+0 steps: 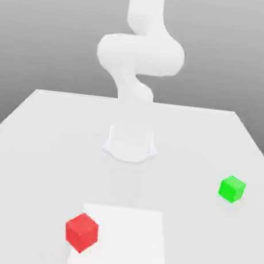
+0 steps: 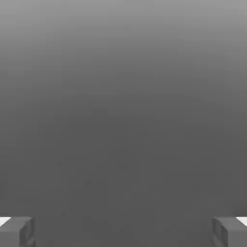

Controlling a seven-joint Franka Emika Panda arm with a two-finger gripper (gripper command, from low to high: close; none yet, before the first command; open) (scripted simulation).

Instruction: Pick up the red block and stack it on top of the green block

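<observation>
Above the table (image 1: 41,135), gripper (image 2: 123,231) fingers (image 2: 17,230) spread wide, holding nothing, red block (image 1: 81,231) and green block (image 1: 232,189) well apart

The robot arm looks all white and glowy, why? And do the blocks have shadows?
In the exterior view the arm is washed out bright white against the grey backdrop, so its edges look soft, and the table is nearly as pale. The red block and green block cast no clear shadow, though their side faces look darker. In the hand view, the grey shades from lighter to darker between the open fingers.
</observation>
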